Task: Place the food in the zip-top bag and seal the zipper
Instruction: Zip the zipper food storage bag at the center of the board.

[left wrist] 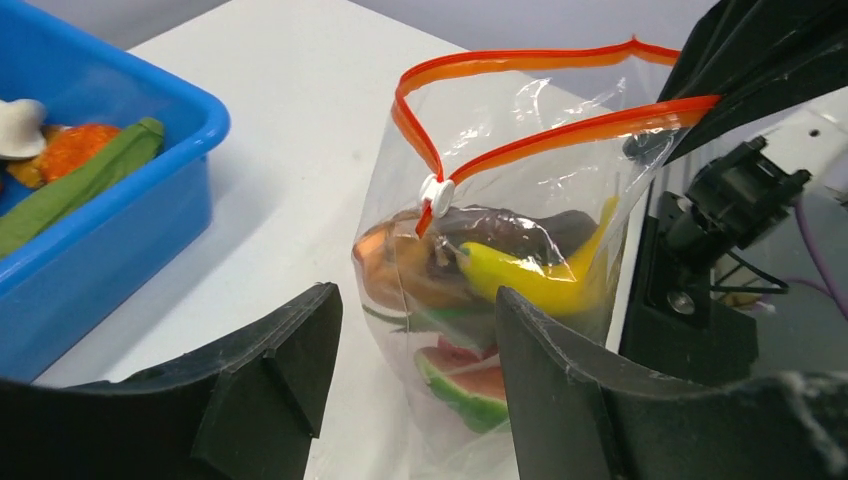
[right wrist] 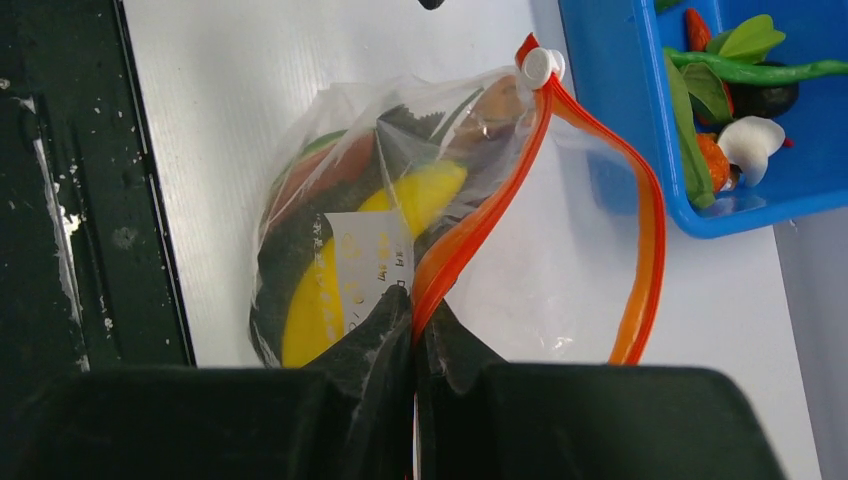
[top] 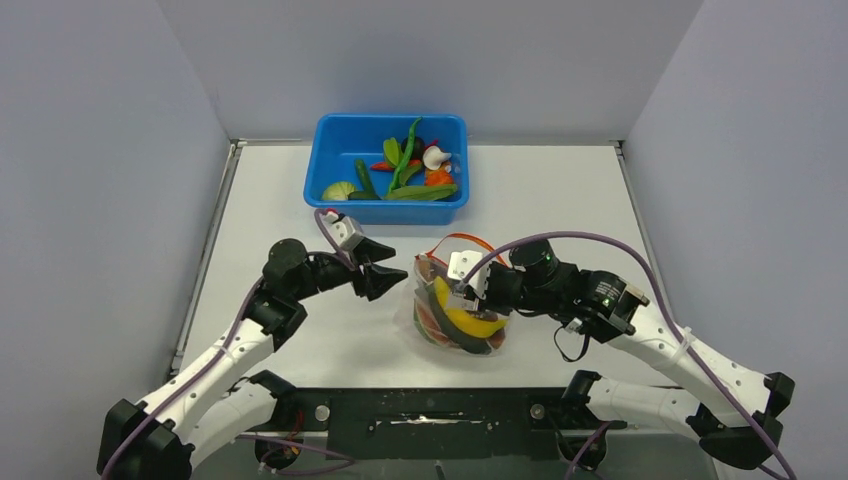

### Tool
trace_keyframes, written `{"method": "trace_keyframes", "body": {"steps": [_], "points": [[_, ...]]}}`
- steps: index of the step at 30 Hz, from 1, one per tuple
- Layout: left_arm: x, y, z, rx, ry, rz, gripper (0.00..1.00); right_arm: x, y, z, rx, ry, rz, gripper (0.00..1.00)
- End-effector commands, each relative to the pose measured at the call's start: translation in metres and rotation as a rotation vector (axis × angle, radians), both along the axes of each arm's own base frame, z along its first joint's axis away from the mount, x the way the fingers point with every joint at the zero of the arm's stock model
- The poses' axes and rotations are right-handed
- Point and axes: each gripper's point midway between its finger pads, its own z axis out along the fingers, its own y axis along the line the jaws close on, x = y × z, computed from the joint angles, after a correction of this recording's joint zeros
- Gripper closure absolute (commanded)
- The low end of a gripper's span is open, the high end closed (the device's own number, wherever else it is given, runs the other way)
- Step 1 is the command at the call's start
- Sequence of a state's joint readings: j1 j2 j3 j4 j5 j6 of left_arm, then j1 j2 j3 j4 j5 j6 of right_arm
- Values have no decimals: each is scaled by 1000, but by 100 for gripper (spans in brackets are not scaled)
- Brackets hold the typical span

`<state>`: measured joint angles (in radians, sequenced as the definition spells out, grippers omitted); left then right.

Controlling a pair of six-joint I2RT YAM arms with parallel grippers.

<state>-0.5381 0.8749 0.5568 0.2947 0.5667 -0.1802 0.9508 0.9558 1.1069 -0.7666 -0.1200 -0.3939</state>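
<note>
The clear zip-top bag [top: 462, 318] lies near the table's front middle, its mouth gaping open. Inside it I see a yellow banana [left wrist: 540, 280], a watermelon slice [left wrist: 465, 380] and dark and orange pieces. The red-orange zipper [left wrist: 560, 135] rims the open mouth, with its small white slider [left wrist: 436, 194] at the left end. My right gripper [right wrist: 414, 320] is shut on one side of the zipper strip [right wrist: 470, 240] and holds the bag up. My left gripper [top: 385, 267] is open and empty just left of the bag, level with its upper part.
A blue tub [top: 388, 165] stands at the back middle with more toy food: green pods [top: 420, 192], a white mushroom [top: 436, 156], red and orange pieces. It shows at the left in the left wrist view [left wrist: 120, 200]. Grey walls enclose the table.
</note>
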Motion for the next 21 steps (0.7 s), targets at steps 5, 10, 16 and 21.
{"method": "trace_keyframes", "body": {"steps": [5, 10, 16, 21], "points": [[-17, -16, 26, -64, -125, -238, 43, -16, 15, 28, 135, -80, 143, 96], [-16, -28, 16, -72, -82, -333, 43, -24, 22, 31, 177, -81, 194, 96], [-9, -33, 17, -60, -125, -364, 43, -28, 24, 33, 182, -91, 225, 96], [-10, -37, 12, -38, -149, -422, 43, -31, 26, 35, 199, -89, 248, 96]]}}
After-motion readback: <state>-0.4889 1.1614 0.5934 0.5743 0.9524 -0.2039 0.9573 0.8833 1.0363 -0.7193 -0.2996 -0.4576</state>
